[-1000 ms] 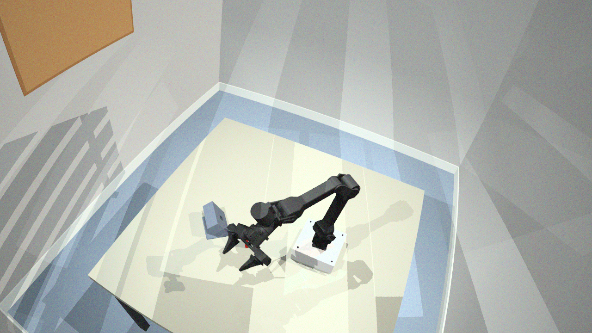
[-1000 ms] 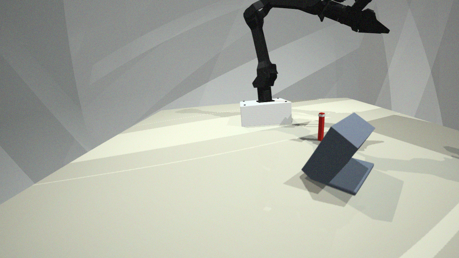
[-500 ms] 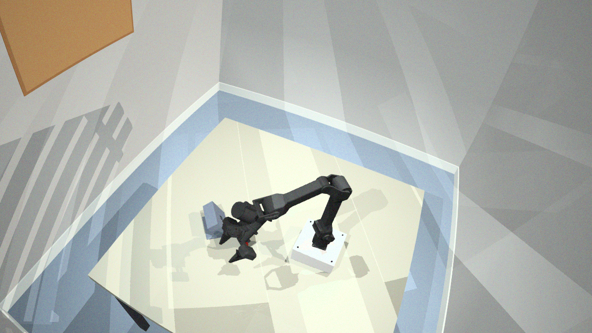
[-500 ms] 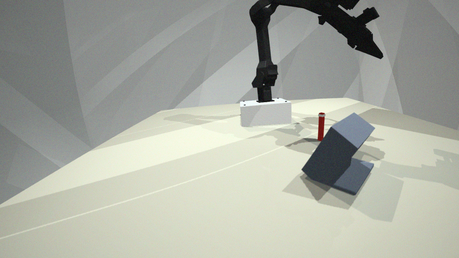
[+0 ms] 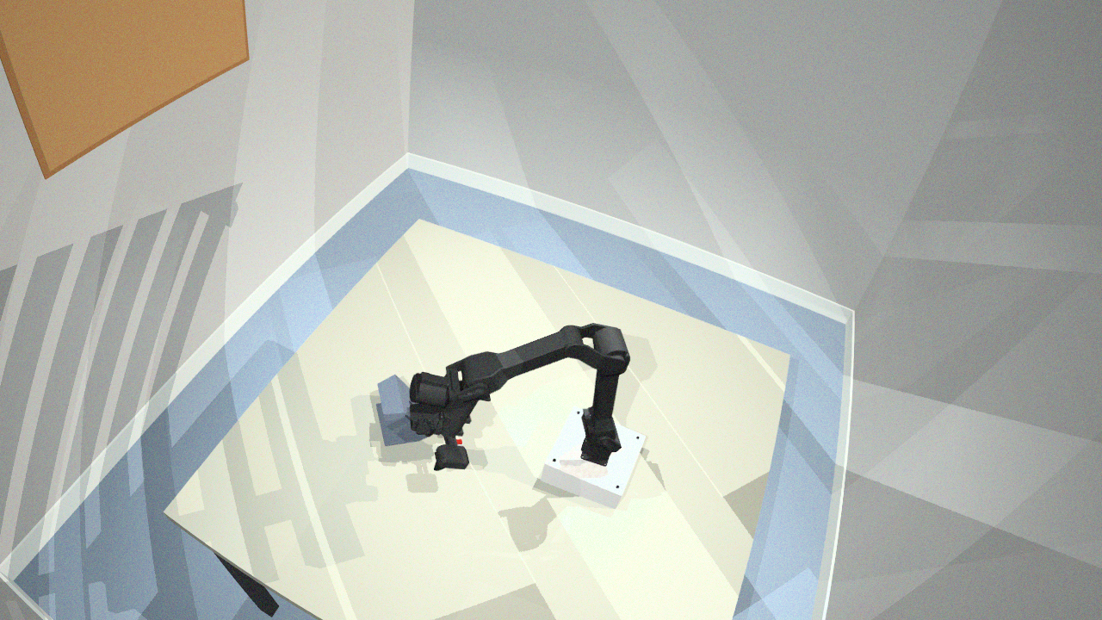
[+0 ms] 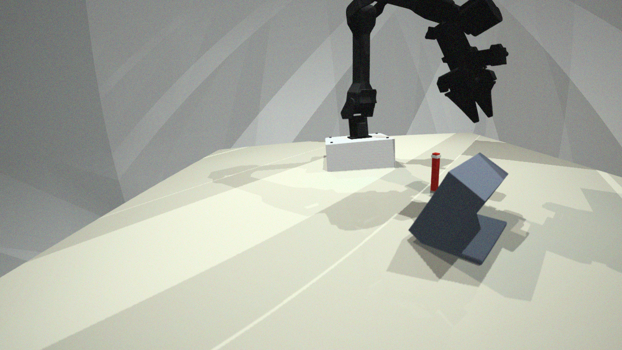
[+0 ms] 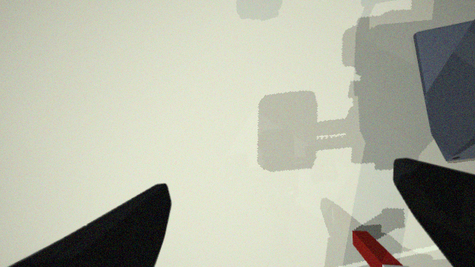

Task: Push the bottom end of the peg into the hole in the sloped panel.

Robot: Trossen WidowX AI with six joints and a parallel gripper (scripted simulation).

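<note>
The red peg [image 6: 434, 174] [image 5: 459, 442] [image 7: 371, 249] stands upright on the table, just behind the blue-grey sloped panel [image 6: 456, 204] [image 5: 391, 402] [image 7: 447, 93]. In the wrist view the peg shows flat sides. My gripper [image 6: 481, 116] [image 5: 441, 441] [image 7: 277, 182] is open and empty. It points down and hangs well above the peg and the panel. In the wrist view the peg sits low between the fingers, nearer the right one. The panel's hole faces away or is hidden by the arm.
The arm's white base block [image 6: 358, 154] [image 5: 609, 486] stands behind the peg. The cream table [image 6: 217, 261] [image 5: 323, 431] is ringed by a blue floor strip and a white skirting board [image 5: 616, 223]. Shadows fall across the table.
</note>
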